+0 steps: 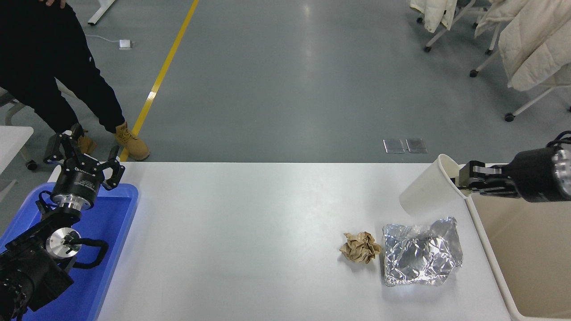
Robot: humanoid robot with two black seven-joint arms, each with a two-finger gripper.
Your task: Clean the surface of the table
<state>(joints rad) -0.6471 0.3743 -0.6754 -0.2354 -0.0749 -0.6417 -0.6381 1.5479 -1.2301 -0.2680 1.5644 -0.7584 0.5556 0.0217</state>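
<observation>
The white table surface (250,232) spreads across the middle. My right gripper (461,180) comes in from the right edge, shut on the rim of a white paper cup (424,192) held tilted in the air over the table's right end, beside the beige bin (526,240). On the table below lie a crumpled brown paper ball (359,247) and a crinkled sheet of silver foil (420,257). My left gripper (84,159) is parked open at the lower left, above the blue tray (109,232).
A person in black with tan boots (131,140) stands on the floor past the table's far left corner. Chairs draped with pale coats (531,40) are at the top right.
</observation>
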